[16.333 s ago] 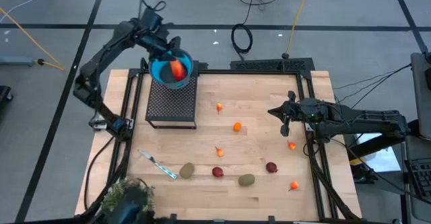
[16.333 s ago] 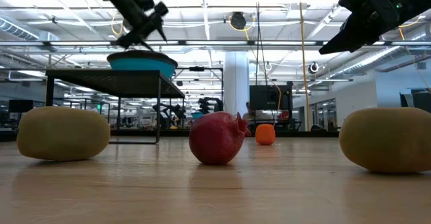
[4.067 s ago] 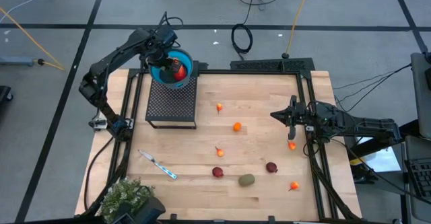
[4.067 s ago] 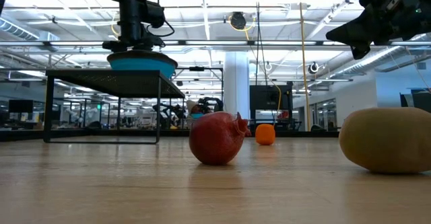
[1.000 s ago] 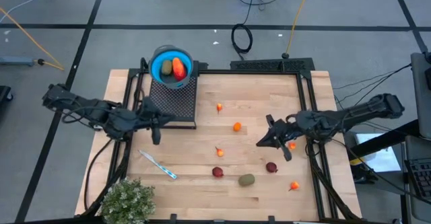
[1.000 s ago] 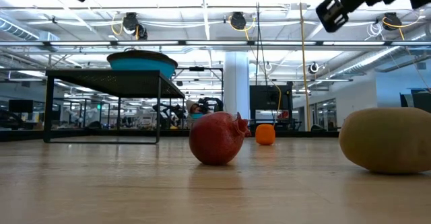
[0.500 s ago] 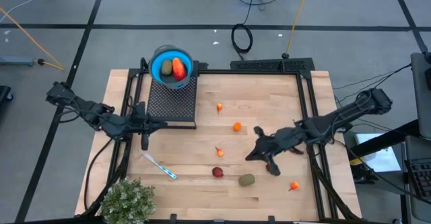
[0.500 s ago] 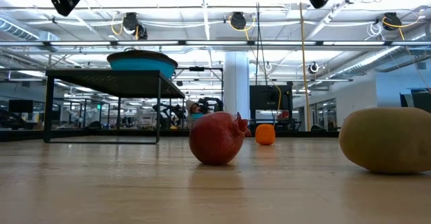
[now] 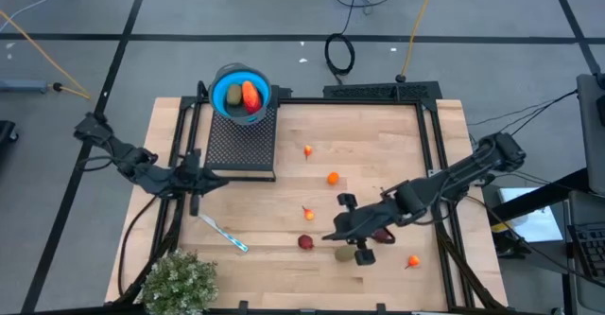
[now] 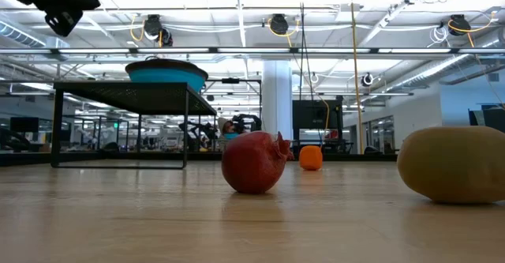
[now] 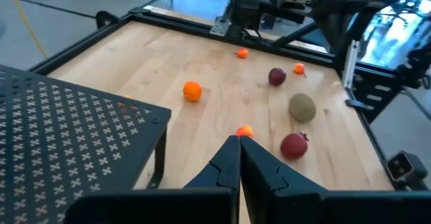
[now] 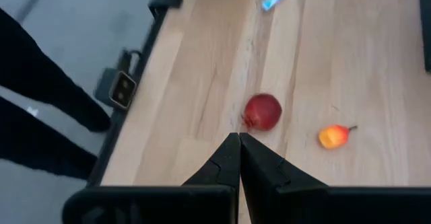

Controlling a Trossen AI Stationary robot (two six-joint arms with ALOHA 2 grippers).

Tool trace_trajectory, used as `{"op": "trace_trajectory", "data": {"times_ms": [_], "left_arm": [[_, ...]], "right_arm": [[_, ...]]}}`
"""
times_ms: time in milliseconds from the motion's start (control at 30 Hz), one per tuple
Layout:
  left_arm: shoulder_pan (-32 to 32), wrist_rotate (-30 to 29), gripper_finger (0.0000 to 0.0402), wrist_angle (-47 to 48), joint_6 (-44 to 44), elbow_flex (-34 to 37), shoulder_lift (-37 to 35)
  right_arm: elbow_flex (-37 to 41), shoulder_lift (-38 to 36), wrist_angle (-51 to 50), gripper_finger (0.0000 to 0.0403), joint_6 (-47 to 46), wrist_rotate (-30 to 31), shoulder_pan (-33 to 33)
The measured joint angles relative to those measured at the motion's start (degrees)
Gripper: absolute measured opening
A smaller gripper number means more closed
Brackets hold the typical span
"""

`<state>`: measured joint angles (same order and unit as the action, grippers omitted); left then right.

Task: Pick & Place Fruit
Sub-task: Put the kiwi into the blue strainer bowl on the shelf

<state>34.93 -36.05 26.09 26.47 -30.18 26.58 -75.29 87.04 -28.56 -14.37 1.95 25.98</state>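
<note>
Fruit: your olive oval (image 9: 345, 253) lies lengthwise beside the pomegranate (image 9: 305, 242). Right gripper (image 9: 338, 232), jaws shut and empty, has swung over it; left gripper (image 9: 196, 204), shut, retreated.

No text, label, brand, number or sign can be read in any of these views.

You've got open worktop (image 9: 378, 135) across the far right half; only three small orange fruits (image 9: 332, 178) sit mid-board. The black mesh stand (image 9: 241, 145) w/ blue bowl (image 9: 241, 93) blocks the far left. The right arm (image 9: 444, 187) lies across the near-right fruit cluster.
</note>
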Motion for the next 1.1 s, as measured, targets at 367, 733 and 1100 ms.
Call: {"op": "trace_trajectory", "data": {"times_ms": [367, 733, 1100], "left_arm": [[-2.0, 12.3, 0.0002, -28.8, -12.5, 13.6, -0.6], [-14.0, 26.5, 0.0001, -34.8, -13.2, 19.2, -0.4], [-22.0, 33.5, 0.0005, -27.5, -14.2, 19.2, -4.4]], "right_arm": [[-2.1, 2.9, -5.6, 0.0000, -1.4, -0.1, 0.0], [-2.1, 2.9, -12.8, 0.0000, -4.9, -0.4, -0.1], [-3.7, 11.6, -15.0, 0.0000, -5.5, -0.5, 0.6]]}}
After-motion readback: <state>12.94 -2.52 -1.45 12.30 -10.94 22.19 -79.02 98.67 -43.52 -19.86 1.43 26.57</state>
